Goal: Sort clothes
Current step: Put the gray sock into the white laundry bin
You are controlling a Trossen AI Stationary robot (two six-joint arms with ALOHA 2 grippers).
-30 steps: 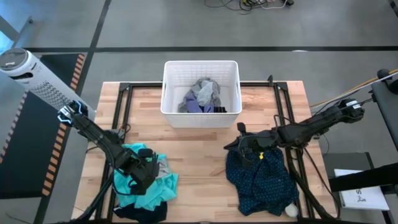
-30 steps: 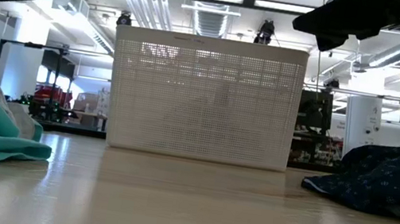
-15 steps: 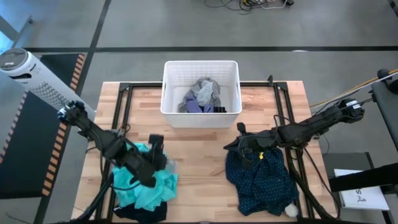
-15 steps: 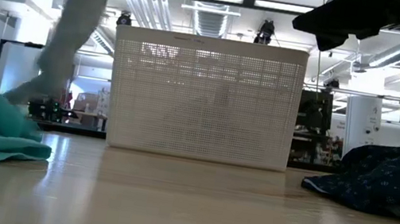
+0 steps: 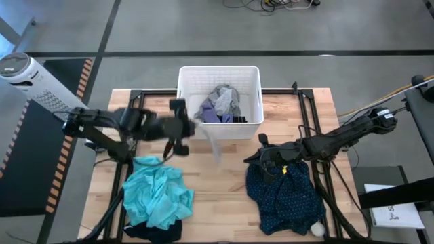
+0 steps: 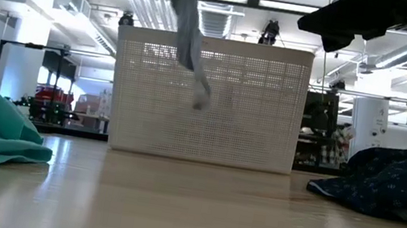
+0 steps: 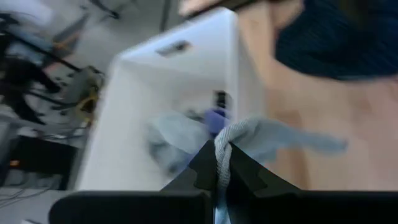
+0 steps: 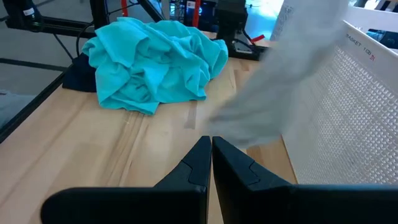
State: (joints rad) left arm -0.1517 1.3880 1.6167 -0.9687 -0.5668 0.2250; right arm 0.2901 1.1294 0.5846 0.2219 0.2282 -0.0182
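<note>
A pale wooden tabletop (image 5: 217,169) of butcher-block planks fills the middle of the high view, framed by black metal rails, with grey floor around it and loose cables at the top edge. A white perforated basket (image 5: 186,95) stands at the upper centre of the tabletop, with grey pieces (image 5: 222,99) and a purple piece (image 5: 211,116) lying inside. The left hand (image 5: 182,130) hangs just left of the basket's front corner, its fingers closed on a grey garment (image 5: 213,144) that trails down toward the tabletop; in the left wrist view the cloth (image 7: 261,138) is bunched between the two dark fingers. A teal shirt (image 5: 156,193) lies crumpled at the lower left, overlapping a dark garment (image 5: 152,232) at the bottom edge. The right hand (image 5: 271,163), fingers pressed together and empty, sits right of centre at the upper edge of a navy white-dotted garment (image 5: 285,196). At upper left stands a white cylindrical tower (image 5: 30,78). In the low view, strip lights and ceiling ducts (image 6: 163,9) run behind the basket.
</note>
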